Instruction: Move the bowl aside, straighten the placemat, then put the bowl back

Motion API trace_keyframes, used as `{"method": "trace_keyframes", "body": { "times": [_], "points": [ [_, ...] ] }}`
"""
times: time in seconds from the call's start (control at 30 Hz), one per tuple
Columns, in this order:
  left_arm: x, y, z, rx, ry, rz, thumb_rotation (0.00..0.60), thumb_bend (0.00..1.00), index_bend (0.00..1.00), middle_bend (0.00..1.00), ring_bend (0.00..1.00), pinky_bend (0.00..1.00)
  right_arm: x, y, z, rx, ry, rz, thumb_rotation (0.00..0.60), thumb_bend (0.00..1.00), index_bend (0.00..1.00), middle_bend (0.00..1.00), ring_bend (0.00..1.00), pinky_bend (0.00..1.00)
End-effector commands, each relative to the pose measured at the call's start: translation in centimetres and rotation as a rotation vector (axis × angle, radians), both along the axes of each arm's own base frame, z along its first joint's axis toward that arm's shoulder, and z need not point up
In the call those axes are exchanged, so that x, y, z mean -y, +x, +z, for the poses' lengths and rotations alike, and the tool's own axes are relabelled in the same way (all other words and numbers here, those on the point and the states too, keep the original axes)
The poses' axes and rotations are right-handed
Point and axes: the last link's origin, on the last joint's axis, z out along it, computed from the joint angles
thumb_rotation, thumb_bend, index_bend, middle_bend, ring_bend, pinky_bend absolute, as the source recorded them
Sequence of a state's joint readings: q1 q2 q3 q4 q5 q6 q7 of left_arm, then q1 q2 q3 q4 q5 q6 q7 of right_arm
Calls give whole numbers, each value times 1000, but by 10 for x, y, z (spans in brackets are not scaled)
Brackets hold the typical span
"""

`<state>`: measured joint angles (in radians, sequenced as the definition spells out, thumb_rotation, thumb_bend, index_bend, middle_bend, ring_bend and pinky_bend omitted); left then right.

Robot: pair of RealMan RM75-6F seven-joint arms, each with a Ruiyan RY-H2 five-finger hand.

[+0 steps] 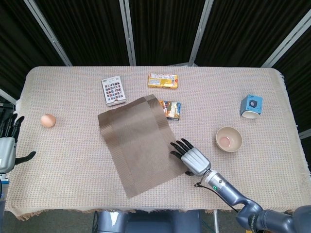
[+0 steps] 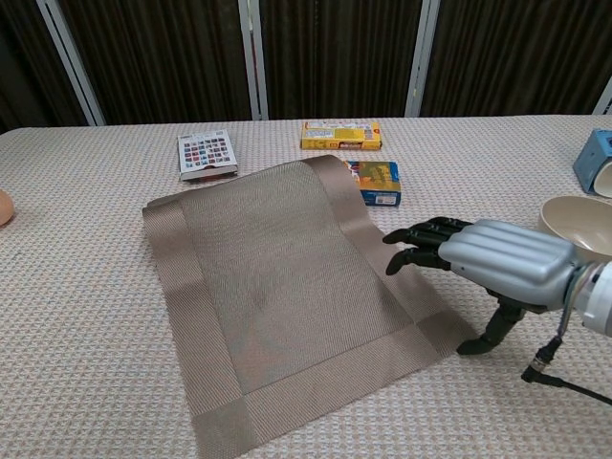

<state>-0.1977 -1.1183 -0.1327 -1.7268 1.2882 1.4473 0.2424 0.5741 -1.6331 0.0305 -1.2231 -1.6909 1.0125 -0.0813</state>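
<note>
The brown woven placemat (image 1: 138,145) (image 2: 268,287) lies skewed in the middle of the table, its long side running from upper left to lower right. My right hand (image 1: 190,158) (image 2: 488,258) lies flat with its fingers stretched out over the mat's lower right border, holding nothing. The beige bowl (image 1: 229,139) (image 2: 579,218) stands on the cloth to the right of that hand, off the mat. At the table's far left edge my left hand (image 1: 6,148) is held off the table, fingers apart and holding nothing; the chest view does not show it.
An egg (image 1: 47,120) (image 2: 3,206) lies far left. Behind the mat are a patterned card box (image 1: 113,90) (image 2: 206,155), a yellow box (image 1: 163,80) (image 2: 341,136) and a small colourful box (image 1: 171,109) (image 2: 378,182) beside the mat's far corner. A blue cup (image 1: 251,106) (image 2: 598,163) lies far right.
</note>
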Motion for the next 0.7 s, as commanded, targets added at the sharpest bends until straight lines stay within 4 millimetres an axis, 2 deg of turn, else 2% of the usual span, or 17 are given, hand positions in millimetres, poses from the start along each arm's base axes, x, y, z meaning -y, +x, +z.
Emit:
{"method": "trace_keyframes", "body": {
  "times": [0.03, 0.27, 0.7],
  "points": [
    [0, 0, 0, 2, 0, -2, 600, 0, 0, 0, 0, 0, 2, 3, -1, 10, -7, -3, 600, 22, 212, 0, 0, 0],
    [0, -1, 1, 3, -5, -5, 600, 0, 0, 0, 0, 0, 3, 4, -1, 14, -30, 36, 600, 176, 230, 9, 0, 0],
    [1, 0, 0, 1, -11, -9, 600, 0, 0, 0, 0, 0, 4, -10, -3, -20, -32, 140, 600, 244, 273, 51, 0, 0]
  ]
}}
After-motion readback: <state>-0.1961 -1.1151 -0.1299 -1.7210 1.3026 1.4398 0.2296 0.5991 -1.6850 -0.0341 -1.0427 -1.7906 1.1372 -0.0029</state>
